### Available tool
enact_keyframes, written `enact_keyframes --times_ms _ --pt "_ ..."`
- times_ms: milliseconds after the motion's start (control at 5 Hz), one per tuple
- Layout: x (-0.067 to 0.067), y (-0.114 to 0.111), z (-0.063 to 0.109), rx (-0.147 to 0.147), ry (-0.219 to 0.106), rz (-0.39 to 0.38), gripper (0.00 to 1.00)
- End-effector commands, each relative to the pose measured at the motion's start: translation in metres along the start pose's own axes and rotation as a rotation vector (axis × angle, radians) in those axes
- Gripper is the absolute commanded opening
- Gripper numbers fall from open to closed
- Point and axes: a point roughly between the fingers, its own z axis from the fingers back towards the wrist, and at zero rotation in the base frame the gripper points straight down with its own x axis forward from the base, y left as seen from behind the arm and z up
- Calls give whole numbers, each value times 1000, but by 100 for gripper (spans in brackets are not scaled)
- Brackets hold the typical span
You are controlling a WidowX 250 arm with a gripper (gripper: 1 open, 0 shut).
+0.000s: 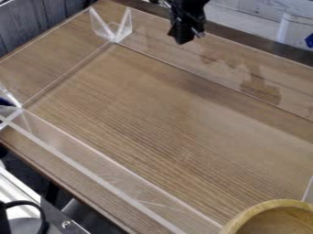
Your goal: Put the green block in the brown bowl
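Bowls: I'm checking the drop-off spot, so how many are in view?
1. The brown bowl sits at the bottom right corner, cut off by the frame edge; others could lie out of view.

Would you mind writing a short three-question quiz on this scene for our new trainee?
1. True or false: the brown bowl sits at the near right corner of the wooden table, only partly in view.
2. Where is the gripper? A) over the bowl B) near the far edge of the table C) at the left wall
3. Fill in: the green block is ____ in this view.

Key: 1 true. 2 B. 3 not visible; the gripper's jaws are shut, but no block shows between them or on the table.
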Motion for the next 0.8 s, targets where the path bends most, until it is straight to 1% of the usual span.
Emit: enact_keyframes --times_ms 0,200,600 --pt "8 4 34 123 -90 11 0" --pt "13 -3 31 167 -95 13 0" --pt "14 -4 36 153 -160 -87 0"
